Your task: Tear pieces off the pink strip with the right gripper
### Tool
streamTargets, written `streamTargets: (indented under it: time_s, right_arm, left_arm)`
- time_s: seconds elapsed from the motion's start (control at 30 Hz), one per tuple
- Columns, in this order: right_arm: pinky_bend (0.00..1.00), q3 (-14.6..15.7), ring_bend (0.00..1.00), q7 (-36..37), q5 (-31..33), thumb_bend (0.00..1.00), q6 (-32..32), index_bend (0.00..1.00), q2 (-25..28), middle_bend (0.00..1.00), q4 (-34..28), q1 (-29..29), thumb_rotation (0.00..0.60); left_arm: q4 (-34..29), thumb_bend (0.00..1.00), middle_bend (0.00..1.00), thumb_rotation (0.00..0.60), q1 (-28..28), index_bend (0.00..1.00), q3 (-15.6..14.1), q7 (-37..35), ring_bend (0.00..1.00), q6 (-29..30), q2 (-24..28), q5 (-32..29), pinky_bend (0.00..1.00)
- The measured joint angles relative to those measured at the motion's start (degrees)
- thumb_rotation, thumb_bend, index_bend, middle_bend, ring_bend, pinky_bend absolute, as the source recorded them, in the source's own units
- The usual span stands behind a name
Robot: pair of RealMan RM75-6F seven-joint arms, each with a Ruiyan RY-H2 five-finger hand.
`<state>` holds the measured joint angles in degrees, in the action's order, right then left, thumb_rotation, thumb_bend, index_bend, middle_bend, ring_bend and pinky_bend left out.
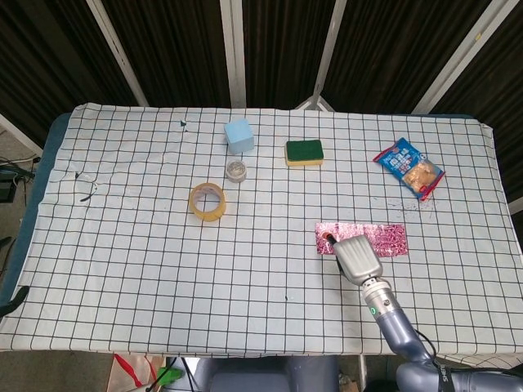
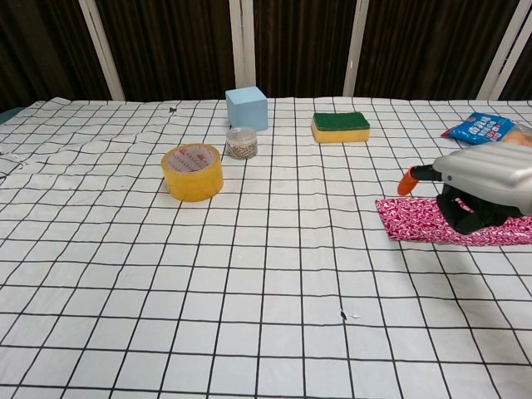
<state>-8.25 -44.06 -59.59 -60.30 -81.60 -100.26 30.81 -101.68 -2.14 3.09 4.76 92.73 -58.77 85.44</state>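
The pink strip [image 1: 384,238] [image 2: 413,220] lies flat on the checked cloth at the right of the table. My right hand [image 1: 355,255] [image 2: 486,184] hovers over the strip's left part, palm down, fingers stretched out toward the left with an orange fingertip [image 2: 406,182] leading. It holds nothing that I can see, and the hand hides the middle of the strip in the chest view. Whether it touches the strip I cannot tell. The left hand just shows at the left edge of the head view.
A yellow tape roll [image 1: 207,202] [image 2: 193,171], a small clear jar [image 1: 235,170] [image 2: 241,143] and a light blue cube [image 1: 239,135] [image 2: 247,108] stand left of centre. A green-topped sponge [image 1: 304,152] [image 2: 340,127] and a snack bag [image 1: 409,168] [image 2: 480,128] lie further back.
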Motion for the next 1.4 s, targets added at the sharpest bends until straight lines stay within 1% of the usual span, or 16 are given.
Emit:
streamTargets:
  time_s: [0.33,0.63,0.93,1.23,1.4]
  right_arm:
    - [0.62,0.61,0.75,-2.98,5.5,0.84,0.91,0.25,-1.8,0.82,0.99,2.95,0.6]
    - [0.62,1.22,0.75,-3.37,8.35,0.84,1.15,0.25,-3.5,0.82,2.5,5.31,0.6]
    - [0.62,1.44,0.75,-3.41,12.93,0.84,2.62,0.25,-4.64,0.82,5.47,7.82,0.6]
    - [0.62,1.93,0.75,-1.52,13.92,0.84,3.19,0.25,-4.43,0.82,7.01,9.01,0.6]
    - [0.62,3.18,0.75,-1.3,14.25,0.84,3.94,0.25,-4.43,0.82,7.79,9.49,0.6]
  left_arm:
    - [-0.04,0.36,0.0,0.6,0.06,0.16,0.09,0.31,0.0,-0.07,-0.07,-0.27,0.1]
    - [-0.08,0.36,0.0,0.6,0.12,0.16,0.07,0.95,0.0,-0.2,-0.23,-0.44,0.1]
    - [-0.23,0.36,0.0,0.6,0.28,0.16,0.02,2.15,0.0,-0.41,-0.57,-0.5,0.1]
    - [-0.38,0.36,0.0,0.6,0.32,0.16,0.03,3.1,0.0,-0.48,-0.84,-0.74,0.1]
    - [-0.51,0.36,0.0,0.6,0.36,0.16,-0.05,3.68,0.0,-0.47,-0.98,-0.61,0.1]
